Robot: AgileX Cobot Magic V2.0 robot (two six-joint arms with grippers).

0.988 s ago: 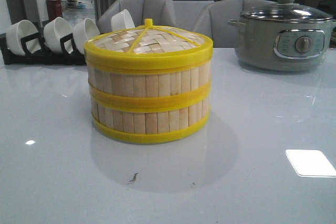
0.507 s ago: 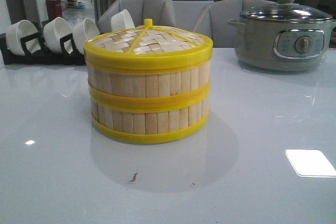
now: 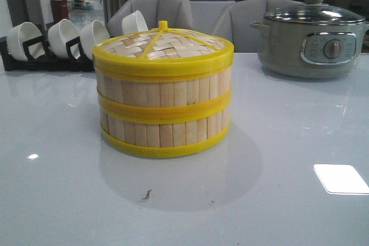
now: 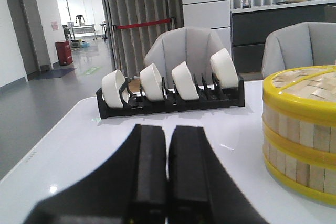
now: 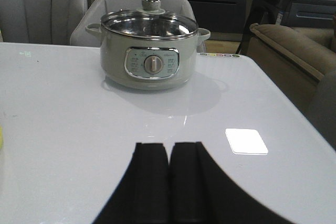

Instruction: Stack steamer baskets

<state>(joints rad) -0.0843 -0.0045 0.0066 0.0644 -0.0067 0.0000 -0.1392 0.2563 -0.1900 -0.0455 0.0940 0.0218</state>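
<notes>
Two steamer baskets stand stacked at the table's middle, the upper basket point(image 3: 163, 89) on the lower basket point(image 3: 164, 132), with the woven yellow-rimmed lid point(image 3: 163, 46) on top. The stack also shows in the left wrist view point(image 4: 302, 129). My left gripper point(image 4: 168, 129) is shut and empty, high over the table, apart from the stack. My right gripper point(image 5: 169, 147) is shut and empty over bare table, facing the cooker. Neither gripper shows in the front view.
A black rack with white bowls point(image 3: 52, 41) stands at the back left, also seen in the left wrist view point(image 4: 170, 85). A grey-green electric cooker with a glass lid point(image 3: 313, 36) stands at the back right, also in the right wrist view point(image 5: 150, 51). Grey chairs stand behind the table.
</notes>
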